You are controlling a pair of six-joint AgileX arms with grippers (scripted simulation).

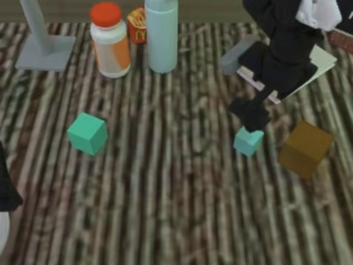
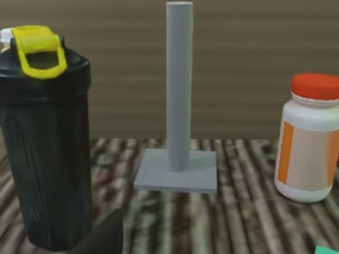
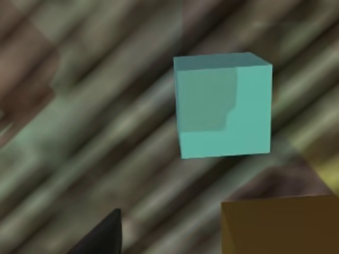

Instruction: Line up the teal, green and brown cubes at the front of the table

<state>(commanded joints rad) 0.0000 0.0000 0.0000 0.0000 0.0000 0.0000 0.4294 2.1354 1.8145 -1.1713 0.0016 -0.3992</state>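
Note:
The small teal cube rests on the striped table right of centre. My right gripper hangs just above and behind it, open and holding nothing. In the right wrist view the teal cube lies ahead of one dark fingertip, with the gripper's shadow across its top. The large brown cube sits close to the teal cube's right and shows in the right wrist view. The green cube stands alone at the left. My left arm is parked at the left edge.
Along the back stand a grey post on a base, a white bottle with a red cap, a red-and-yellow box and a pale teal bottle. A pale book lies under the right arm. A black shaker stands near the left gripper.

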